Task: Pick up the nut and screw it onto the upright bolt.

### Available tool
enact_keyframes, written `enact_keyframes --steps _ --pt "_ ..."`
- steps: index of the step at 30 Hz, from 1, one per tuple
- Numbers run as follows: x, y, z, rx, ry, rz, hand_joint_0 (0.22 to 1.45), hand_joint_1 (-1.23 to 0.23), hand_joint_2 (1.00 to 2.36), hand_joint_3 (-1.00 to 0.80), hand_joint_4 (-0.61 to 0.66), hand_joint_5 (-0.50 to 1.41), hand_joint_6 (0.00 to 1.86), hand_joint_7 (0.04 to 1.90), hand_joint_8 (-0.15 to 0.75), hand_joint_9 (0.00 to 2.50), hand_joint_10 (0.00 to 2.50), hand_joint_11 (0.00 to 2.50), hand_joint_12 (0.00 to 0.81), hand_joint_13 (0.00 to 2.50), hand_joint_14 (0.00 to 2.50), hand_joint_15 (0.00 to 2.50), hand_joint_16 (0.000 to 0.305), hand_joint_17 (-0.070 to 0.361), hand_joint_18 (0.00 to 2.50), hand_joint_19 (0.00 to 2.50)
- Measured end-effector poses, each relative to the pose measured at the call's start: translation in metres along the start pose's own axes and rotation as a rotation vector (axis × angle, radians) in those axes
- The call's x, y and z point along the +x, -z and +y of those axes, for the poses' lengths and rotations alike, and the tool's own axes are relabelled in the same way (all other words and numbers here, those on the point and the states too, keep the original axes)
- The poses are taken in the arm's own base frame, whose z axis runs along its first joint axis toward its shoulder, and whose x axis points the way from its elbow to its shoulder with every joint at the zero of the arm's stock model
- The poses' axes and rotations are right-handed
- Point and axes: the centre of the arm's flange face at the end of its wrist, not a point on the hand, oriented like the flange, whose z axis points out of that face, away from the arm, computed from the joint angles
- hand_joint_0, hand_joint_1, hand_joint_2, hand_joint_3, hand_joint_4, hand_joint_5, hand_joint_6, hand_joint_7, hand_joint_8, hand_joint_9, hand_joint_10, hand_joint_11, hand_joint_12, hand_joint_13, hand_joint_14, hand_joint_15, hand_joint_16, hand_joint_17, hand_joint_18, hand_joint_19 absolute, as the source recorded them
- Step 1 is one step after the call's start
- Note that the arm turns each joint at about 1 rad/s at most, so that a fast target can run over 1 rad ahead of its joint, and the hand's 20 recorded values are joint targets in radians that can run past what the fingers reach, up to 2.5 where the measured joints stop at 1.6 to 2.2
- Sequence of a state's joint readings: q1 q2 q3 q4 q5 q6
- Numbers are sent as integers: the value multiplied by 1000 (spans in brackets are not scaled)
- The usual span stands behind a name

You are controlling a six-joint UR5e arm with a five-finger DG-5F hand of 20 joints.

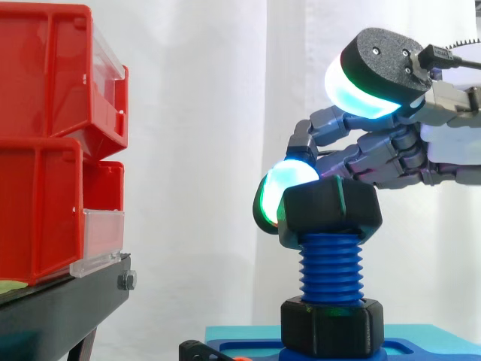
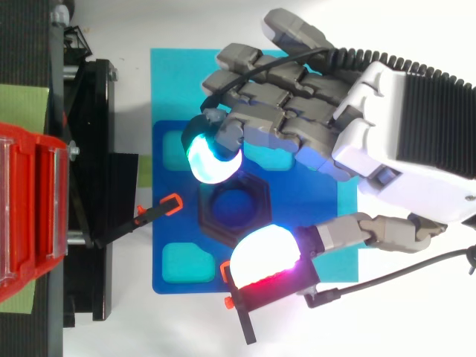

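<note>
Nearest, the thumb's thick pad (image 1: pixel 362 81) glows white and cyan and hangs raised well above the work, touching nothing. Just behind and below it, the black nut (image 1: pixel 331 210) sits at the top of the upright blue bolt (image 1: pixel 331 272), slightly tilted on the thread. From the top view its hexagon and open bore show between the thumb and the fingers. The hand (image 2: pixel 357 126) comes in from the right with its fingers curled over the nut. One of these fingers is hooked round the far left face, its green-cyan fingertip (image 1: pixel 278 194) pressed against that face. A second black nut (image 1: pixel 332 325) sits at the bolt's foot on a blue base plate (image 2: pixel 182 234). Farther left, well apart from the bolt, stacked red bins (image 1: pixel 52 150) rest on a black stand (image 1: pixel 60 308). Behind everything hangs the white curtain (image 1: pixel 203 113).
</note>
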State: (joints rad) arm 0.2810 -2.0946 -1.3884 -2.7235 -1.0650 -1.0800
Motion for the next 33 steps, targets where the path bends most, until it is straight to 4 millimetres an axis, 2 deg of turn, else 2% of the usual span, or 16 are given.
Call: enact_keyframes --steps 10,16,21,25,30,33 --pt "-17 -6 14 3 12 24 492 -330 1000 -500 224 -101 502 1267 290 403 0 0 276 173 0 0 31 69 0 0" --pt "-20 -6 16 5 16 30 493 -365 1000 -500 276 -156 503 939 279 373 0 0 285 173 0 0 31 70 0 0" --pt "-19 -6 16 5 17 31 479 -436 1000 -500 222 -194 502 722 249 228 0 0 309 66 0 0 37 83 0 0" --pt "-19 -7 16 3 17 30 472 -415 1000 -500 206 -206 502 693 237 153 0 0 317 0 0 0 40 91 0 0" --pt "-20 -7 16 2 16 29 448 -286 1000 -500 182 -219 501 662 222 23 0 0 340 0 0 0 47 105 0 0" --pt "-19 -7 17 -1 15 29 446 -321 1000 -500 130 -224 501 661 211 0 0 0 341 0 0 0 48 108 0 0"
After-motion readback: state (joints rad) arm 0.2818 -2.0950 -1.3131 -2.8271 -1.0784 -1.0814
